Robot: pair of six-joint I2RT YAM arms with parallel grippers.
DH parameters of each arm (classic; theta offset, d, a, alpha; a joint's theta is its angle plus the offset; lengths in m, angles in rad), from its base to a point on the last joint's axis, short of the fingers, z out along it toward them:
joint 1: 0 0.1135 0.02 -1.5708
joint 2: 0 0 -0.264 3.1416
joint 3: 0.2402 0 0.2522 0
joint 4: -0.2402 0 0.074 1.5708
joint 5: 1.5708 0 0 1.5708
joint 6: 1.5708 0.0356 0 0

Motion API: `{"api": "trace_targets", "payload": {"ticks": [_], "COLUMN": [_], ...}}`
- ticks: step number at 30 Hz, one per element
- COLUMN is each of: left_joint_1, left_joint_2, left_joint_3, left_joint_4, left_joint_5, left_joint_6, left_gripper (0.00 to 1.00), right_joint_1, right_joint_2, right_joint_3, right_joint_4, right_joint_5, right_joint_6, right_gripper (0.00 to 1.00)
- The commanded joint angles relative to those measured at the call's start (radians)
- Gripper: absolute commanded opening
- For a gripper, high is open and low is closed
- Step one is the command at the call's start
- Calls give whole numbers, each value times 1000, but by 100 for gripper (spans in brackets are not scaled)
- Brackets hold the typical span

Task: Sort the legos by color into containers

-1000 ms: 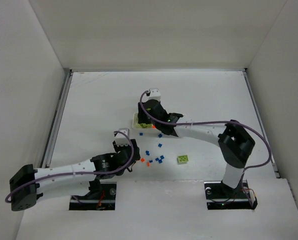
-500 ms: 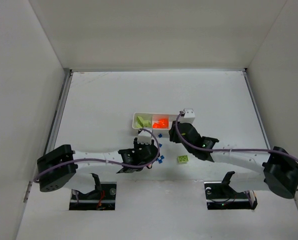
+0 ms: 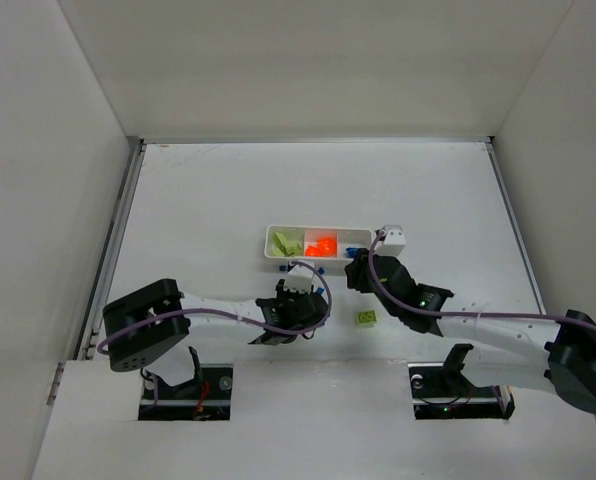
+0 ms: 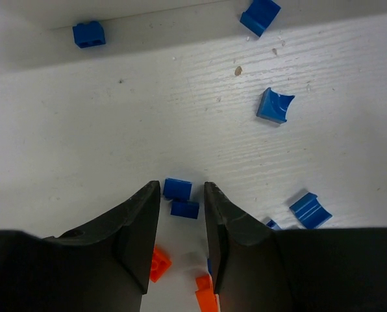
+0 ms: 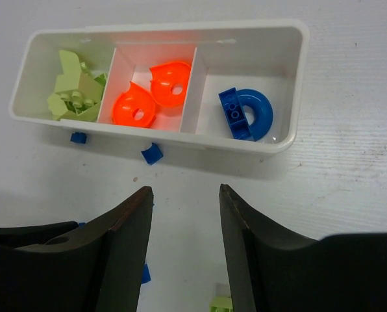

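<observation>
The left gripper point(image 4: 181, 187) sits low over the tabletop point(image 4: 83, 130). Its jaws are narrowly apart around two blue legos point(image 4: 178, 188), neither visibly pinched. Orange legos point(image 4: 158, 265) crowd the gap at 6 o'clock, and more blue bricks point(image 4: 275, 105) lie scattered toward 2 o'clock. The right gripper point(image 5: 185, 192), jaws apart and empty, hangs at 6 o'clock of the tray point(image 5: 291, 78). The tray's compartments hold green, orange and blue pieces. Two blue strays point(image 5: 152, 153) rest by its near wall.

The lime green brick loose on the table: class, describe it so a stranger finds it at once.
Find the long white tray. From its right end move toward the robot, to the right arm. There lies the lime green brick, alone; the other loose bricks are blue or orange.
</observation>
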State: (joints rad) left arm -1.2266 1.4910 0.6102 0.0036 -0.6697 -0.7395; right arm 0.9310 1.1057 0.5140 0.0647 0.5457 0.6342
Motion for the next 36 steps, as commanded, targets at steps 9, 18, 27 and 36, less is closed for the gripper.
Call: {"api": "trace_targets", "payload": {"ticks": [9, 18, 27, 36], "left_joint_1": [8, 19, 134, 210], "left_joint_2": [11, -123, -71, 214], "left_joint_3": [33, 72, 267, 571], "left_joint_4": [10, 29, 94, 127], "left_joint_5": [-21, -45, 104, 214], "left_joint_6": [8, 72, 146, 169], "left_gripper": [13, 9, 9, 8], "right_joint_1": [19, 10, -59, -71], "right_joint_2": [-41, -133, -319, -372], "right_joint_3": [-14, -63, -129, -147], "right_joint_4": [60, 18, -69, -112], "right_joint_5": [20, 33, 51, 49], "right_joint_6": [15, 30, 79, 116], "right_gripper": [52, 52, 52, 51]}}
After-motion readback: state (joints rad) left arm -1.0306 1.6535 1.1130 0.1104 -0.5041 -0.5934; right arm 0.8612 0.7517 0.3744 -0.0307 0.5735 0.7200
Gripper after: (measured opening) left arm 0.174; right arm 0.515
